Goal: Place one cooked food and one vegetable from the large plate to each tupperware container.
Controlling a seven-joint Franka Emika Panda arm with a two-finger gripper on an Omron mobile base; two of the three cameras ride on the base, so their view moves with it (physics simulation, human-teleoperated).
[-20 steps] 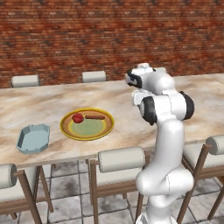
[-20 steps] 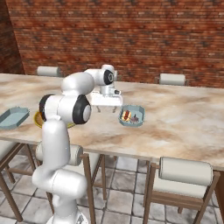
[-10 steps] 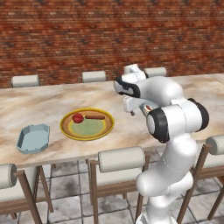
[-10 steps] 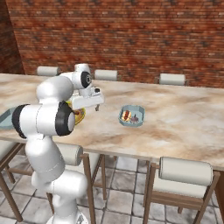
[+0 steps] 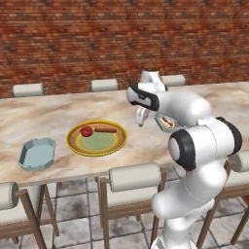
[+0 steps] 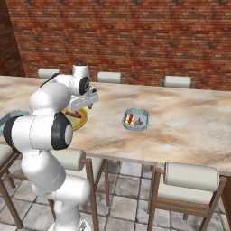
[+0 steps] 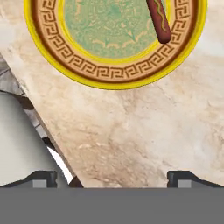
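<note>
Left to right in the left base view: empty tupperware container (image 5: 36,153) near the table's front edge, close beside the large plate (image 5: 97,138), which holds a red tomato-like vegetable (image 5: 86,131) and a sausage (image 5: 105,130) just beside each other. Right of the plate the gripper (image 5: 140,118) hangs over bare tabletop, jaws wide, holding nothing. Further right, the 2nd tupperware container (image 5: 166,123) already has 2 food items in it.

Risks, as judged: the sausage (image 7: 159,18) lies close to the plate's rim, so an off-centre pinch could roll it or drag the plate. The vegetable sits so near that fingers coming down on 1 could knock the other. The round vegetable may squirt out of a wide grip. The carry to the empty container is short, but a drop could land on the table (image 5: 48,114).

Chairs (image 5: 133,177) along the front edge sit below the table; nothing blocks the path over the plate.
</note>
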